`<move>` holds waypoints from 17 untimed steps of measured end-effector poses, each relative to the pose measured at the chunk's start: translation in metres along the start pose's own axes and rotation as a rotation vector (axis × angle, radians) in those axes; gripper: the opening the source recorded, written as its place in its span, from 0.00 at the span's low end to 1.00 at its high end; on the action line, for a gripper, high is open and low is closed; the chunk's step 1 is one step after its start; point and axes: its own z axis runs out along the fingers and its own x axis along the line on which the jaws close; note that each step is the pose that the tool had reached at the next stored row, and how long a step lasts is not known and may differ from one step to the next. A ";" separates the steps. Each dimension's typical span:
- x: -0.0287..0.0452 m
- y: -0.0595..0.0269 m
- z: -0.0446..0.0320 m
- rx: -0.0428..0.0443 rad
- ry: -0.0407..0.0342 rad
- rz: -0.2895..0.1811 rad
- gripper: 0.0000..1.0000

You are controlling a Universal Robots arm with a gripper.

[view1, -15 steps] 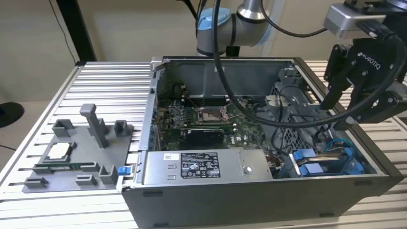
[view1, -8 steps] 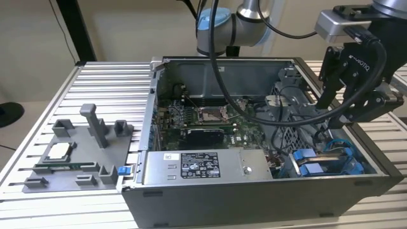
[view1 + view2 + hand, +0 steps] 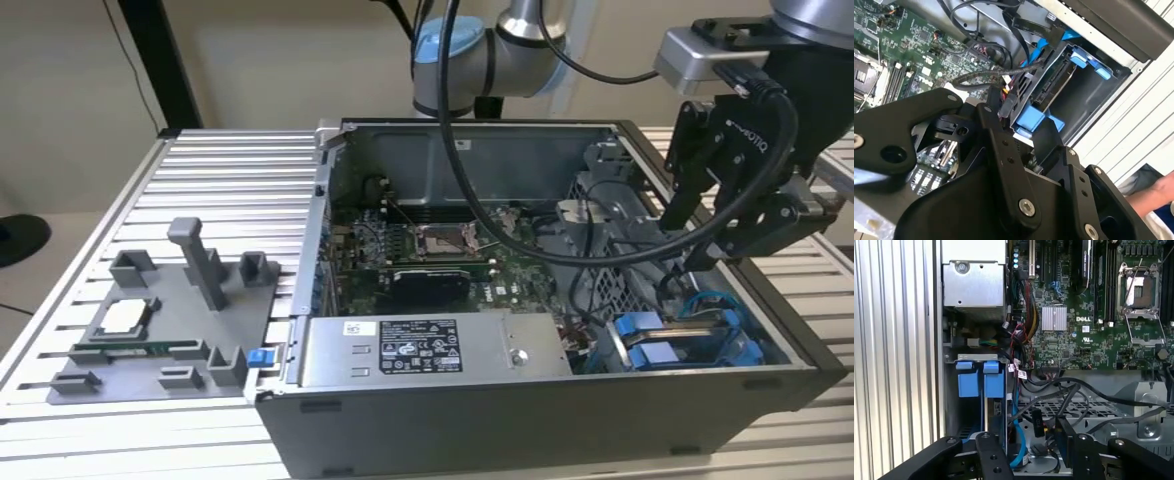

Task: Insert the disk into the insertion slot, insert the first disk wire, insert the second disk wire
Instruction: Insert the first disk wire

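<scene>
The disk (image 3: 674, 345), clipped in its blue frame, is sitting in the drive bay at the near corner of the open computer case (image 3: 534, 420), on the exterior view's right. Just above it, the gripper (image 3: 714, 235) is hovering with its jaws spread apart. The motherboard (image 3: 427, 250) is lying beyond.

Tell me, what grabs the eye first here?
An open computer case stands in the middle of the exterior view, its green motherboard bared. The black gripper hangs over its side on the exterior view's right, above the disk's bright blue frame.
</scene>
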 end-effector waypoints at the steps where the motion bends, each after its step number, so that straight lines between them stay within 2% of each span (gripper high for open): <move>1: -0.0001 0.0000 0.0000 0.0000 0.0000 0.000 1.00; 3: -0.0016 0.0004 0.0003 0.0006 0.0003 0.000 1.00; 5: -0.0050 0.0015 0.0013 0.0052 0.0003 0.000 1.00; 11: -0.0060 0.0064 0.0065 0.0351 -0.0001 -0.017 1.00; 17: -0.0055 0.0164 0.0096 0.0508 -0.0008 -0.018 1.00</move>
